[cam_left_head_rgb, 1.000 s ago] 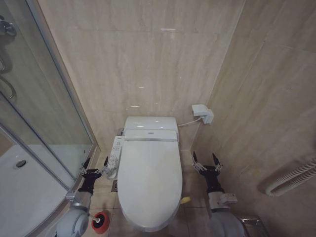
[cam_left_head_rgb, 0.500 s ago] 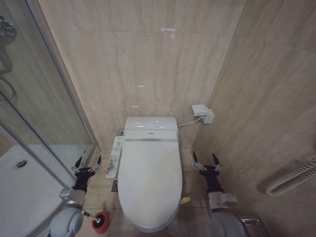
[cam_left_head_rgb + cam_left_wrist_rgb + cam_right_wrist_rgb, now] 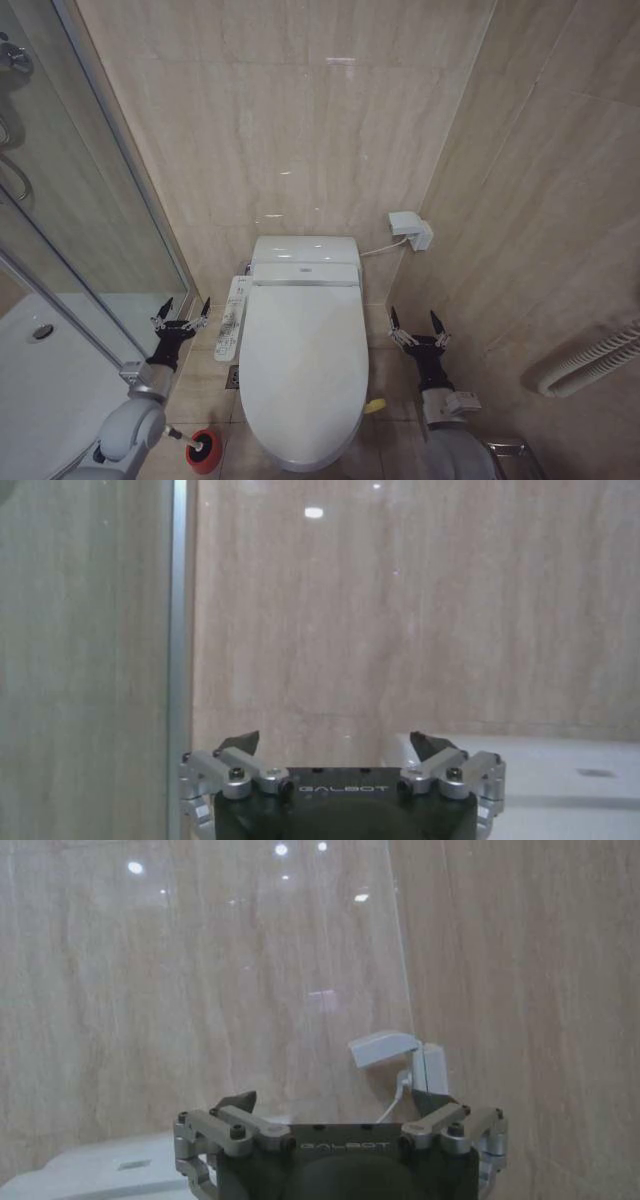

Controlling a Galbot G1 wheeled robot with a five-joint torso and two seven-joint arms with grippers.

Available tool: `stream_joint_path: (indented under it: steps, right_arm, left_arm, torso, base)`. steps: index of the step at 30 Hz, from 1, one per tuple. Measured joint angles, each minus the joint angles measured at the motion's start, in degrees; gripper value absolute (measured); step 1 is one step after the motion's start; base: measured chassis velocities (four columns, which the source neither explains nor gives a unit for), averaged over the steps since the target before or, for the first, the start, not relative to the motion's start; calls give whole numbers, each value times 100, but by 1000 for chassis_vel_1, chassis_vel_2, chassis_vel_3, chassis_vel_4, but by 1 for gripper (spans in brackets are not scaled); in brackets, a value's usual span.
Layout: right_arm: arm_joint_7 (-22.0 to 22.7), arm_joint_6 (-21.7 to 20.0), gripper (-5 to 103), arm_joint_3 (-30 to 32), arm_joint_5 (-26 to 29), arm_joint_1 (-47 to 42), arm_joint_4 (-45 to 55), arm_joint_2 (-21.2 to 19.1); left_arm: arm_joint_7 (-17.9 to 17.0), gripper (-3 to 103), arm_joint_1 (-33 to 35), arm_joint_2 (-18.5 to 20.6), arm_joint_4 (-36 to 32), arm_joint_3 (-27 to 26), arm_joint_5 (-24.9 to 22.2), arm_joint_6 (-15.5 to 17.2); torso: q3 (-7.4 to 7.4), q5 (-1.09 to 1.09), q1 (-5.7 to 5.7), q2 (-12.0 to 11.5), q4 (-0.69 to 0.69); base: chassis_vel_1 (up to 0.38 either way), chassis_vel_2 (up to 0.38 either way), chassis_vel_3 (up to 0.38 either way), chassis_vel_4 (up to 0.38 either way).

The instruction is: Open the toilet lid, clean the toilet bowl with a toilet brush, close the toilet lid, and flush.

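Closed toilet lid (image 3: 303, 360), long axis running away from the robot, lies between two wide-open end effectors: left end effector (image 3: 180, 313), right end effector (image 3: 418, 325), seemingly equidistant.

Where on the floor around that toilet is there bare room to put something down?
Bare tiles lie right of the toilet lid, between it and the right gripper, apart from a small yellow loop. The left strip is crowded: the left gripper, control panel and red brush holder by the shower glass.
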Motion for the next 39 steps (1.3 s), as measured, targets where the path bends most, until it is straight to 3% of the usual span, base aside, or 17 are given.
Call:
stream_joint_path:
  steps: [6,7,12,13,20,21,28,29,36,37,39]
  right_arm:
    - [0,0,100,0,0,0,0,0]
    - [0,0,100,0,0,0,0,0]
    - [0,0,100,0,0,0,0,0]
    - [0,0,100,0,0,0,0,0]
    - [0,0,100,0,0,0,0,0]
    - [0,0,100,0,0,0,0,0]
    - [0,0,100,0,0,0,0,0]
    - [0,0,100,0,0,0,0,0]
    - [0,0,100,0,0,0,0,0]
    - [0,0,100,0,0,0,0,0]
    - [0,0,100,0,0,0,0,0]
  left_arm:
    - [72,102,-439,296,270,46,-231,27]
    - [87,94,-524,328,314,64,-267,27]
    - [186,94,-929,385,546,168,-363,4]
    - [196,72,-993,378,592,185,-371,-12]
    - [344,72,-1315,287,891,293,-447,-113]
    - [405,45,-1386,260,976,321,-481,-141]
    - [555,45,-1674,103,1265,481,-617,-167]
    - [554,19,-1746,64,1332,547,-638,-159]
    - [538,19,-2145,-109,1682,823,-655,-100]
    - [535,0,-2227,-129,1751,874,-656,-84]
    - [532,0,-2418,-161,1917,985,-660,-70]
  torso:
    - [0,0,0,0,0]
    - [0,1,0,0,0]
    - [0,0,0,0,0]
    - [0,1,0,0,0]
    - [0,1,0,0,0]
    - [0,1,0,0,0]
    - [0,2,0,0,0]
    - [0,2,0,0,0]
    - [0,1,1,0,0]
    - [0,1,1,0,-1]
    - [0,2,1,0,0]
  base:
    - [0,0,0,0]
    - [0,0,0,0]
    - [0,0,0,0]
    - [0,0,0,0]
    - [0,0,0,0]
    - [0,0,0,0]
    - [0,0,0,0]
    - [0,0,0,0]
    - [0,0,0,0]
    - [0,0,0,0]
    - [0,0,0,0]
